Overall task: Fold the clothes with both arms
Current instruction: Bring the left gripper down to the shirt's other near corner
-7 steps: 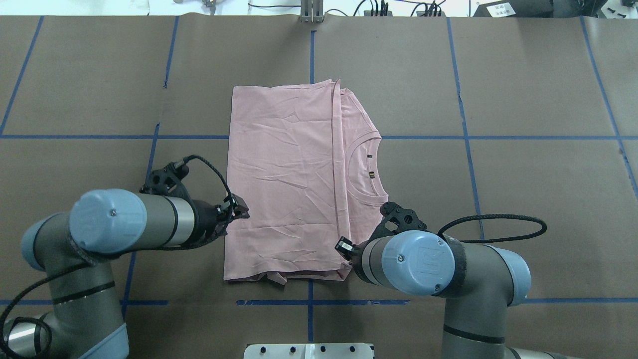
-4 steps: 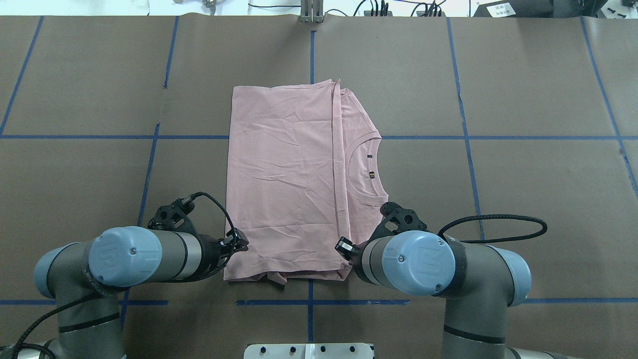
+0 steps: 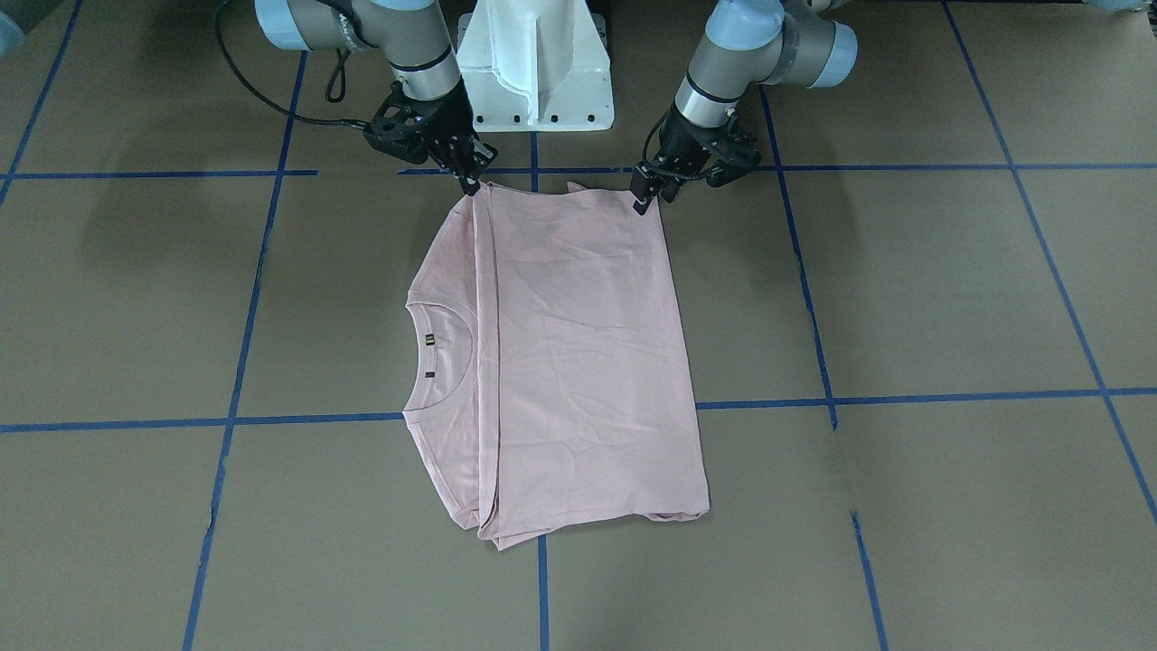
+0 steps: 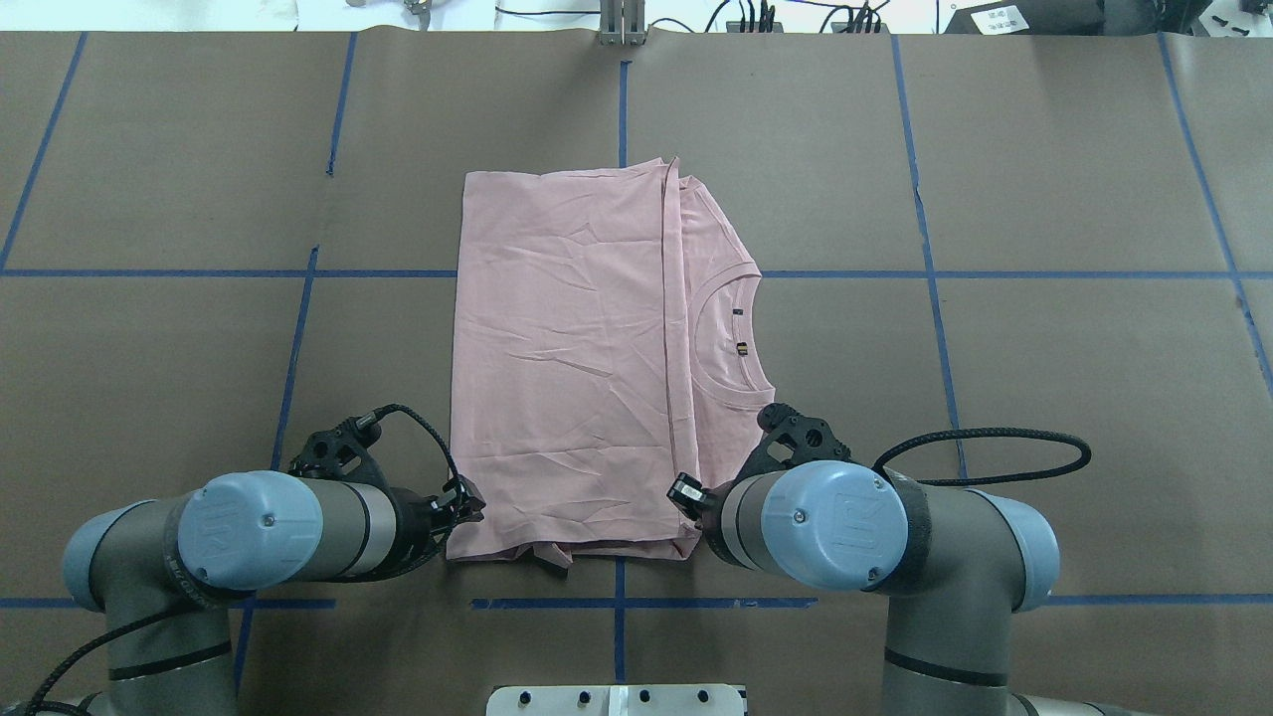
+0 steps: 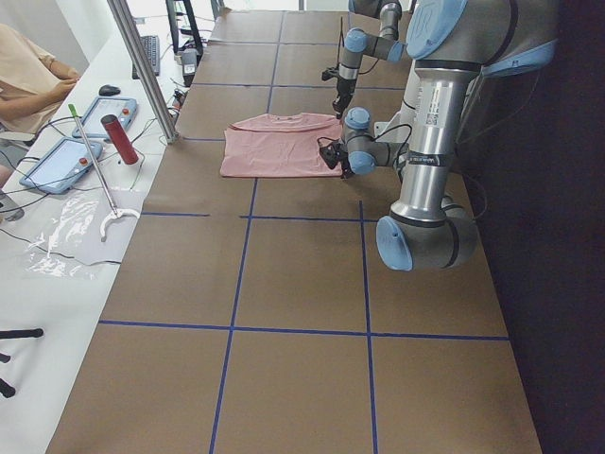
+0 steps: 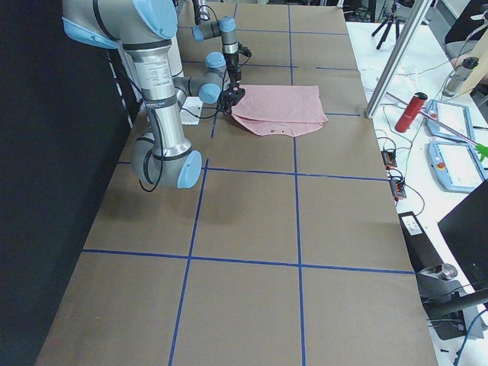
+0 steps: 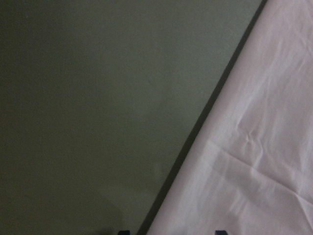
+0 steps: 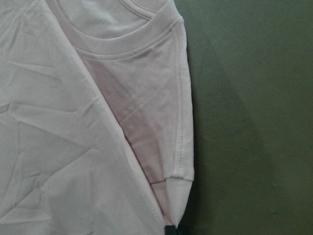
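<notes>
My right claw [image 3: 468, 181] was pinched shut on the corner of the T-shirt [image 4: 567, 378]. In its wrist camera the tips sat together right at that point of cloth. My left claw [image 3: 644, 197] was released, low at the other near corner. Its two fingertips [image 7: 220, 232] stood apart, and the shirt's side edge ran in between them.

The shirt lay flat on the tabletop [image 4: 995, 398], stretching away from both claws. It was already folded lengthwise, with the plain side up. The collar [image 4: 731, 338] peeked out ahead of the right claw.

My read was that this thing was light, limp and thin, with no stiffness at all. It would sag, drag and crease the moment it left the tabletop. The layers were stacked at the corners, so a shallow nip could have caught only the top sheet and let the fold below slide open. The best hold looked to be just where the claws were, one on each near corner, biting through every layer. The left claw needed to close with its lower finger under the edge. After that, both needed to lift evenly so the cloth hung taut between them, not bunched.
</notes>
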